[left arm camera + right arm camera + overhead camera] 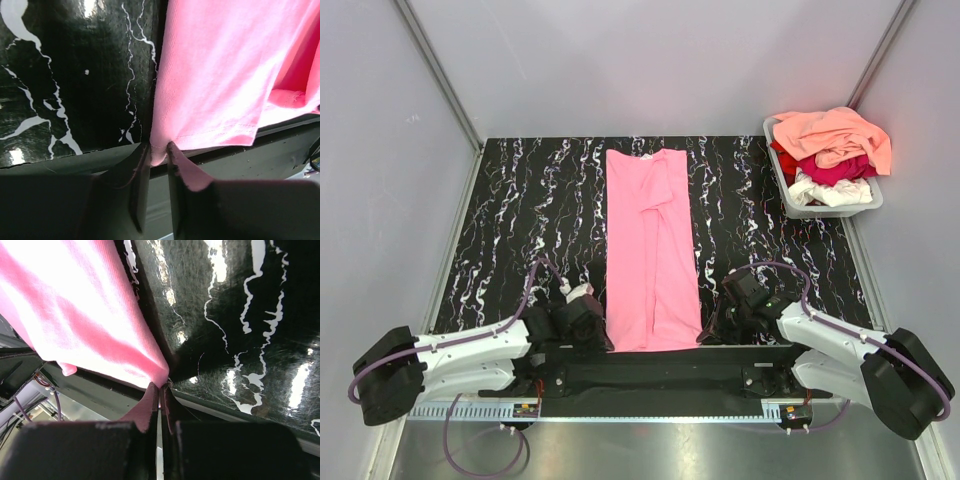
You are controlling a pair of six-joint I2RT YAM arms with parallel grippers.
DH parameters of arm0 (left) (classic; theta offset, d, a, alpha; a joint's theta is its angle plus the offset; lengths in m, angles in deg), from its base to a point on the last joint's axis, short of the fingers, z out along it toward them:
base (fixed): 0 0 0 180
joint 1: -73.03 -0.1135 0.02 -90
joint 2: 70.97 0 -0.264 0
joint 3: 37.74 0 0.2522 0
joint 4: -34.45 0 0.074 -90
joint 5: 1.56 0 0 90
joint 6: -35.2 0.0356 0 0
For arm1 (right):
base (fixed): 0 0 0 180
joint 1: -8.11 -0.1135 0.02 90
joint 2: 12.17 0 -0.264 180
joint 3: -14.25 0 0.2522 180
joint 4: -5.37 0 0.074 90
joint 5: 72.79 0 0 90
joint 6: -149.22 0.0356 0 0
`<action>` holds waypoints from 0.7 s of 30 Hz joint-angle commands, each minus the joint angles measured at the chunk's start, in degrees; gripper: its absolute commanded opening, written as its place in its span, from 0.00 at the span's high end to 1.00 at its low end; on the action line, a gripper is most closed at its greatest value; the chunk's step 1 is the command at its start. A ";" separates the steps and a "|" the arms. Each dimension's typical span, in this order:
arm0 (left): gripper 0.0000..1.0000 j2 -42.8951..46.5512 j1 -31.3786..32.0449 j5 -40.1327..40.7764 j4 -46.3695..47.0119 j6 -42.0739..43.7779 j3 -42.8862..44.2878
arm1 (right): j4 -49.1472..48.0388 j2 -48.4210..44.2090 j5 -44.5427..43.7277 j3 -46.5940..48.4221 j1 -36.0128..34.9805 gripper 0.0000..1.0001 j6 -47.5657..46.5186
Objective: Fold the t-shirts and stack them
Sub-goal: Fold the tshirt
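A bubblegum pink t-shirt (650,245) lies as a long narrow strip down the middle of the black marbled table (520,220), sleeves folded in. My left gripper (601,333) is shut on its near left hem corner (158,152). My right gripper (708,330) is shut on its near right hem corner (161,380). Both corners sit at the table's near edge. More t-shirts, peach-orange (835,135), crimson (835,170) and white (830,190), are heaped in a tub at the far right.
The grey plastic tub (825,208) stands at the table's far right corner. Grey walls close in the table on three sides. A black rail (650,375) runs along the near edge between the arm bases.
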 commanded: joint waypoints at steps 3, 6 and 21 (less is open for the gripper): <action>0.90 -1.92 0.06 5.25 2.15 1.87 3.44 | 0.14 0.46 -0.70 1.19 -0.56 1.00 -2.22; 1.00 -1.75 0.58 5.95 0.57 2.75 5.72 | 2.24 -0.50 -0.79 1.98 -0.56 1.00 -2.57; 0.99 -2.09 7.09 10.51 -14.97 2.48 24.52 | 19.65 -10.62 -2.62 14.45 -1.35 1.00 -2.03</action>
